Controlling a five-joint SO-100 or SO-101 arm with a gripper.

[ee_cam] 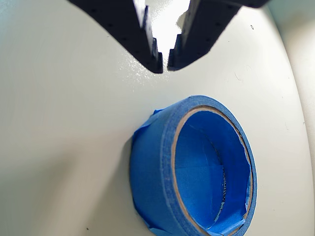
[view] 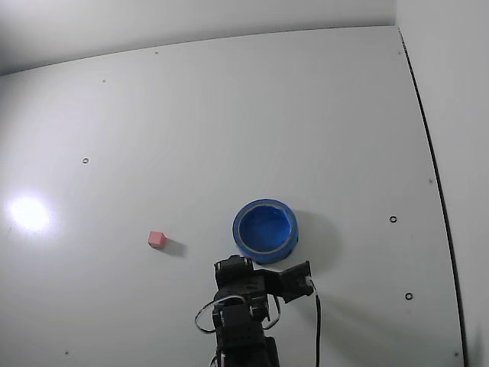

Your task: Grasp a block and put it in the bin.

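In the fixed view the black two-finger gripper sits at the bottom of the white table, tucked just below the round blue bowl-like bin with its thick rim and low walls. The tiny pink-red cube lies on the bare tabletop well to the left of the bin, apart from both bin and arm — nothing touches it.

From the wrist view the gripper comes in from the top edge, its two dark toothed fingers pressed almost together at the tips with only a sliver of light between them — nothing pinched. The bin sits just below those tips, its blue inside holding nothing that I can see.
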